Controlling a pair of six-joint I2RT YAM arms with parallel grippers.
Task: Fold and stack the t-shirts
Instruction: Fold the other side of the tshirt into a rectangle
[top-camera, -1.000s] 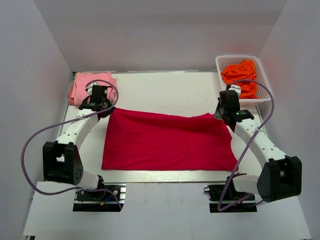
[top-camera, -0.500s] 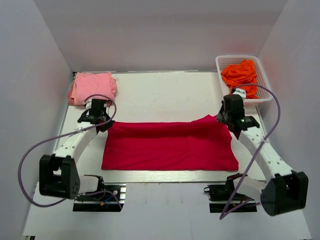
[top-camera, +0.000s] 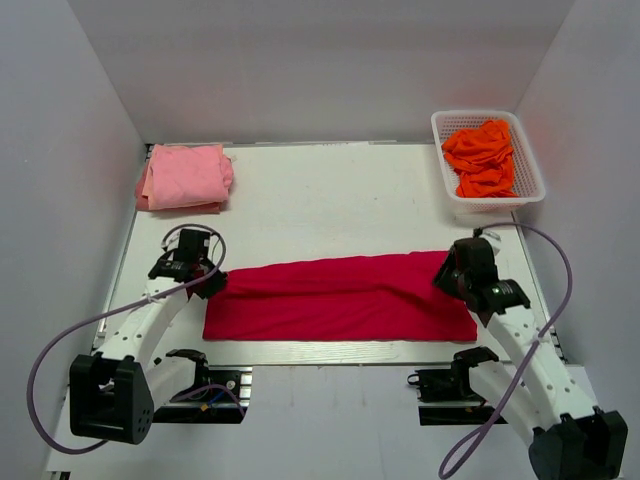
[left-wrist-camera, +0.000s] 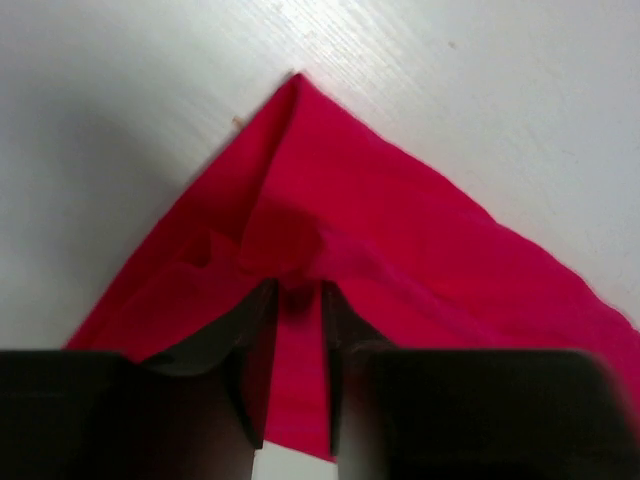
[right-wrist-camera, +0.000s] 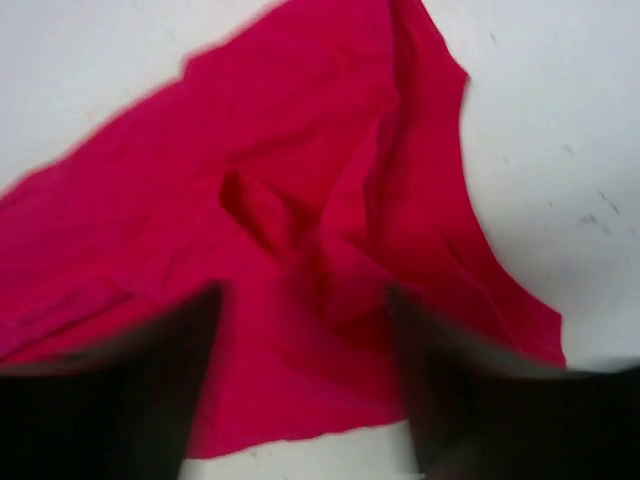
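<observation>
The crimson-red t-shirt (top-camera: 340, 298) lies folded into a long strip near the table's front edge. My left gripper (top-camera: 207, 282) sits at its left end. In the left wrist view the gripper (left-wrist-camera: 295, 290) is narrowly open, its tips at a small bunch of the red cloth (left-wrist-camera: 400, 230). My right gripper (top-camera: 447, 275) is at the strip's right end. The right wrist view shows this gripper (right-wrist-camera: 305, 295) wide open over rumpled red cloth (right-wrist-camera: 300, 170). A folded pink t-shirt (top-camera: 185, 178) lies at the back left. Orange t-shirts (top-camera: 482, 158) fill a basket.
The white mesh basket (top-camera: 530, 160) stands at the back right corner. Grey walls close in the table on three sides. Bare white table (top-camera: 330, 200) lies between the pink t-shirt and the basket, behind the red strip.
Both arms drew the red t-shirt's far edge toward the front, doubling it into a narrow strip. Both grippers, shut on the cloth before, have now opened.
</observation>
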